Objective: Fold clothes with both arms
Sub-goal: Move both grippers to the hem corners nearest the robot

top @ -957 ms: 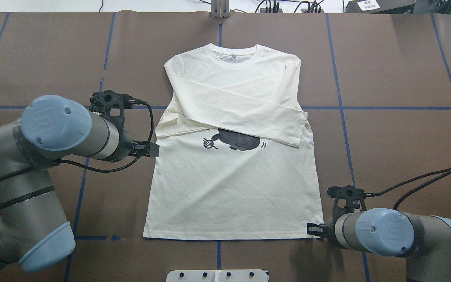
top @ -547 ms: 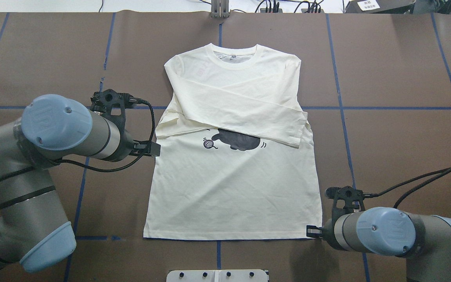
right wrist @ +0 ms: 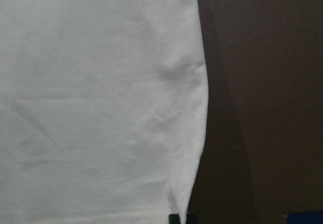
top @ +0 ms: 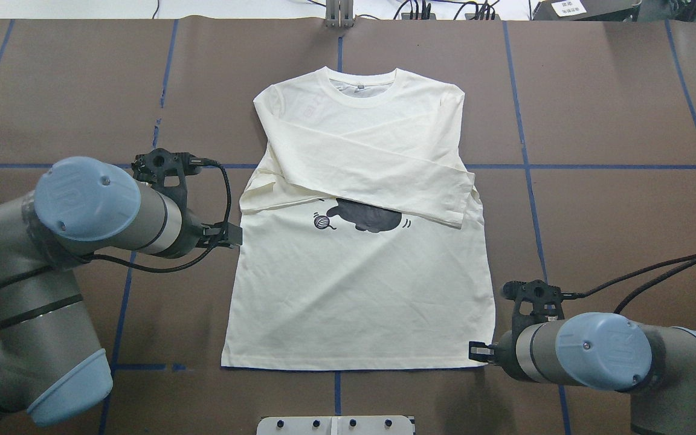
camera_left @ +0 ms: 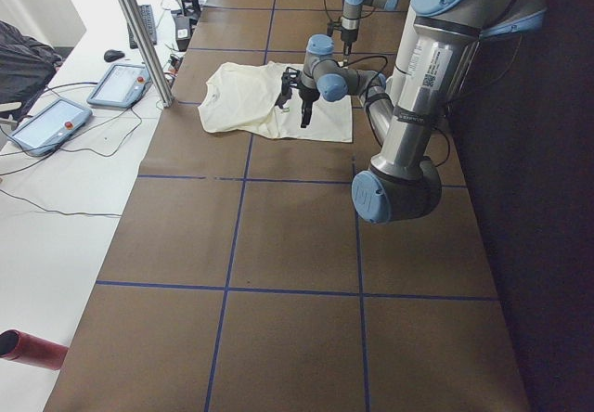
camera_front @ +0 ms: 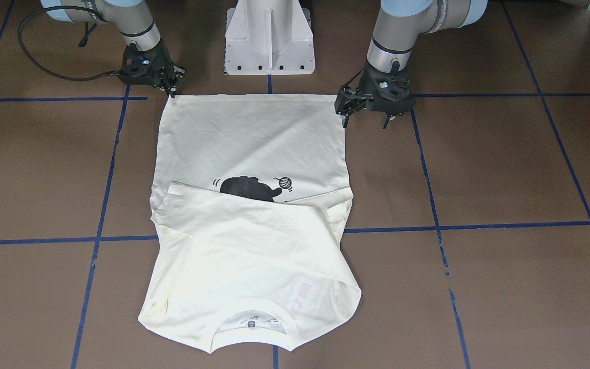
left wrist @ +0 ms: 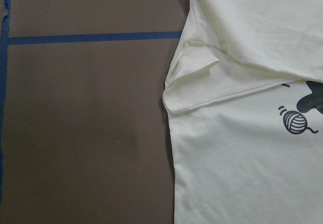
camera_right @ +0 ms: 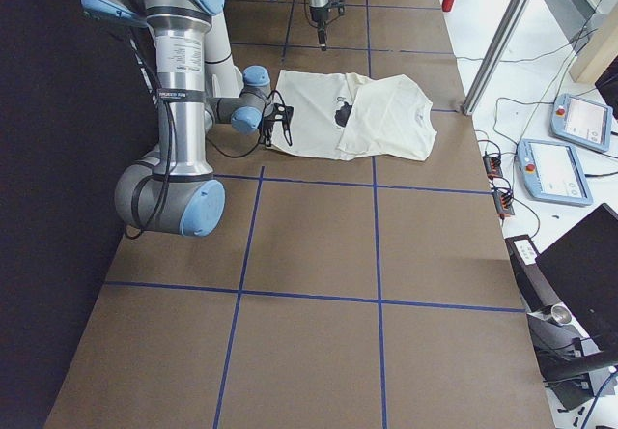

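The cream T-shirt [top: 360,290] lies flat, front up, in the middle of the table, with both sleeves folded across the chest above the black cat print [top: 366,217]. It also shows in the front view [camera_front: 254,138]. My left gripper [camera_front: 365,122] is open and empty, raised beside the shirt's left edge [top: 233,235]; its wrist view shows that edge and the yarn ball [left wrist: 294,122]. My right gripper [camera_front: 172,91] is low at the hem's right corner [top: 475,353] and looks shut on it. Its wrist view shows the cloth's edge [right wrist: 101,98] puckered, with a fingertip [right wrist: 179,218] at the corner.
Brown table cover with blue tape lines [top: 596,167]. The white pedestal base [camera_front: 269,36] stands behind the hem. A white plate [top: 336,425] sits at the near edge. Tablets [camera_left: 121,83] and a metal post [camera_left: 139,32] are at the table's far side.
My left gripper has stayed almost still beside the shirt's left edge. My right gripper has shifted slightly left at the hem corner, and that corner has drawn in a little.
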Controlling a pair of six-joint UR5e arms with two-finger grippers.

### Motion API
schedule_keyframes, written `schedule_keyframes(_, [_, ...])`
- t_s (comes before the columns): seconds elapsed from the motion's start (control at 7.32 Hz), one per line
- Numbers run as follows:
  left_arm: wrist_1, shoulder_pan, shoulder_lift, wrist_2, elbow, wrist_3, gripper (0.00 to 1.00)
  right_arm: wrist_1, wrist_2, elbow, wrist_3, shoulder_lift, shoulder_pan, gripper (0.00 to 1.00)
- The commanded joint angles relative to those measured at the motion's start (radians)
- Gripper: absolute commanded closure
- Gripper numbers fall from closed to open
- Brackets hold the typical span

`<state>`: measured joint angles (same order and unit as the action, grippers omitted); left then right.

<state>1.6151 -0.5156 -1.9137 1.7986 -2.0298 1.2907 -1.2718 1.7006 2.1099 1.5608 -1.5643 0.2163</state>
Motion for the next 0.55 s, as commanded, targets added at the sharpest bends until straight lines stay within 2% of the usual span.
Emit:
schedule_keyframes(0.0, [0.107,0.14,0.099,-0.008,-0.001,0.26,0.0,0.087,0.017,-0.002,-0.005,-0.008,0.029,1.0])
schedule_keyframes(0.14, [0.109,0.201,0.099,-0.03,-0.004,0.344,0.02,0.179,0.036,-0.008,-0.005,-0.041,0.041,1.0])
schedule_keyframes(0.27, [0.104,0.26,0.096,-0.075,-0.001,0.407,0.09,0.228,0.053,-0.025,-0.005,-0.046,0.051,1.0])
schedule_keyframes(0.41, [0.103,0.278,0.088,-0.077,0.006,0.418,0.13,0.233,0.053,-0.03,-0.005,-0.046,0.055,1.0])
